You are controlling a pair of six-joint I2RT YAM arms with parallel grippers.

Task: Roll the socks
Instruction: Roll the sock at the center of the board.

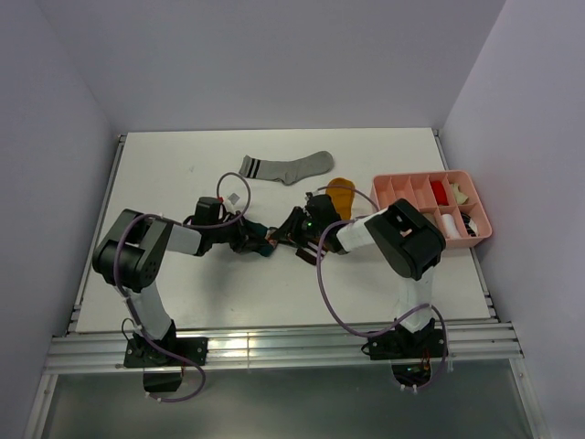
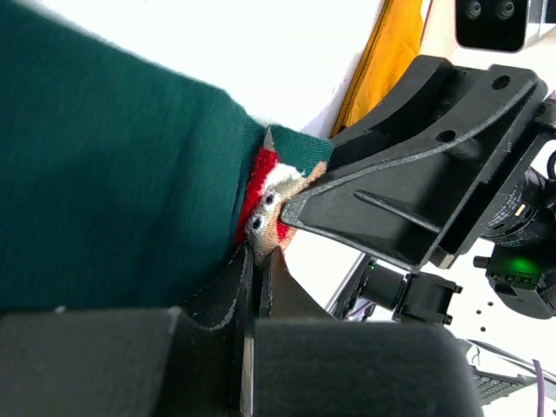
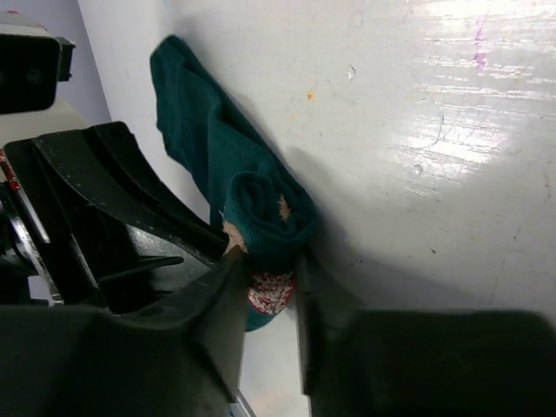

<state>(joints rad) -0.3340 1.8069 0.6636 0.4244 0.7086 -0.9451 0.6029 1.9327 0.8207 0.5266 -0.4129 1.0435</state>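
The dark teal sock (image 1: 266,243) lies mid-table, partly rolled, between my two grippers. My left gripper (image 1: 249,240) is shut on its printed red-white edge; in the left wrist view the sock (image 2: 113,191) fills the left side and the gripper (image 2: 260,257) pinches the fabric. My right gripper (image 1: 291,230) is closing around the rolled end; in the right wrist view the roll (image 3: 265,213) sits between the jaws of the gripper (image 3: 271,268). The grey sock (image 1: 285,167) lies flat at the back. The mustard-orange sock (image 1: 341,194) lies behind the right gripper and shows in the left wrist view (image 2: 391,61).
A pink compartment tray (image 1: 391,179) with small red, white and cream bundles stands at the right edge of the table. The two grippers are almost touching each other. Walls close in the left, back and right sides.
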